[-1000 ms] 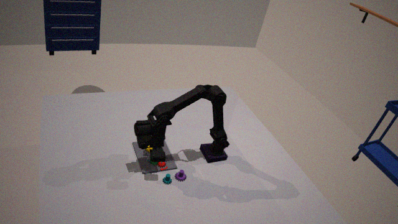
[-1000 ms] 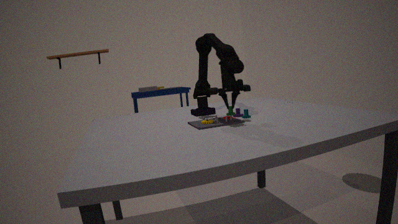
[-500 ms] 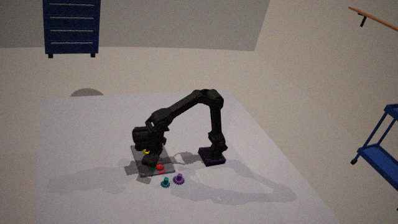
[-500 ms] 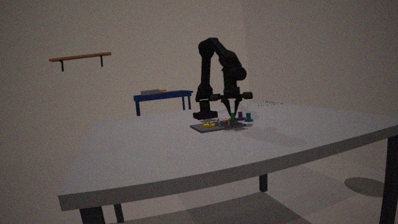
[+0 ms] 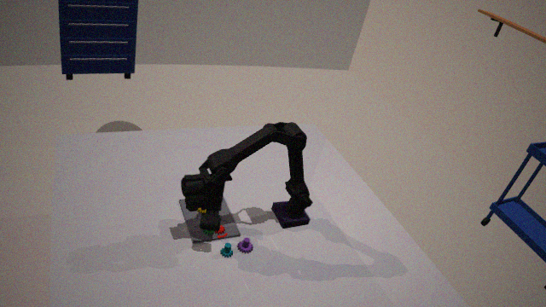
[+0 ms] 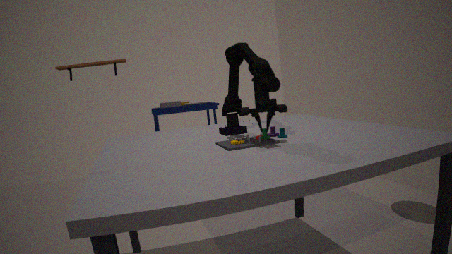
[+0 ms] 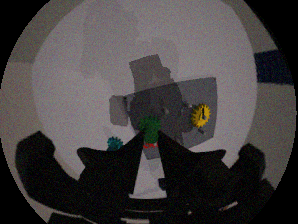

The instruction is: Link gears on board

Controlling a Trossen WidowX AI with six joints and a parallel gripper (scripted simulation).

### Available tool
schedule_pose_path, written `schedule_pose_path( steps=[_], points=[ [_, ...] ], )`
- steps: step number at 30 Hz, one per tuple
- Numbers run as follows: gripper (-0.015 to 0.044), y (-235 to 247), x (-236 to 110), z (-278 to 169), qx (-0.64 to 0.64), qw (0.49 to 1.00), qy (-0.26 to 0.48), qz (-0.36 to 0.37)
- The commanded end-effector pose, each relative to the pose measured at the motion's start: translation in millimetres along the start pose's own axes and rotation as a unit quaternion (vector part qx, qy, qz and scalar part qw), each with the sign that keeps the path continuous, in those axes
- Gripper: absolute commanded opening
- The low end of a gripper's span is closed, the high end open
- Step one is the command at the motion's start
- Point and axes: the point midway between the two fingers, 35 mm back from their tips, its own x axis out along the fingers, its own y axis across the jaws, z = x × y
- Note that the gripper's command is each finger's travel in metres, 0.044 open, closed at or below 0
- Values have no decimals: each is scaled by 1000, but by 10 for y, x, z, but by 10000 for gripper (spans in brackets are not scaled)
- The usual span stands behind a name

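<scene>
A blue drawer cabinet (image 5: 98,31) with pale horizontal handles and short black feet stands against the grey wall in the top view, while a blue cart (image 5: 522,222) with slim uprights, a lower shelf and a dark caster is cut off by the right edge. A wooden wall shelf (image 5: 512,26) (image 6: 91,64) on black brackets shows at the upper right there and at the left of the exterior view. In that exterior view, a blue workbench (image 6: 185,108) bears a grey box-like item (image 6: 170,104) with something yellow (image 6: 184,103) just beside it.
</scene>
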Motion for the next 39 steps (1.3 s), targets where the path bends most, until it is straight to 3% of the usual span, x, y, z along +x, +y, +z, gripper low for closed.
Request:
schedule_pose_path(
  steps=[1,7,13,19,33,35,39],
  points=[
    [0,-1,11,-1,-50,999,-1,-1],
    [0,-9,28,3,-120,993,-1,-1],
    [0,-5,41,9,-103,995,-1,-1],
    [140,-5,24,6,-66,998,-1,-1],
    [140,-3,-454,-1,4,1000,-1,0],
    [193,100,-393,-53,-48,999,-1,1],
    [298,619,-376,-471,-305,952,0,2]
  ],
)
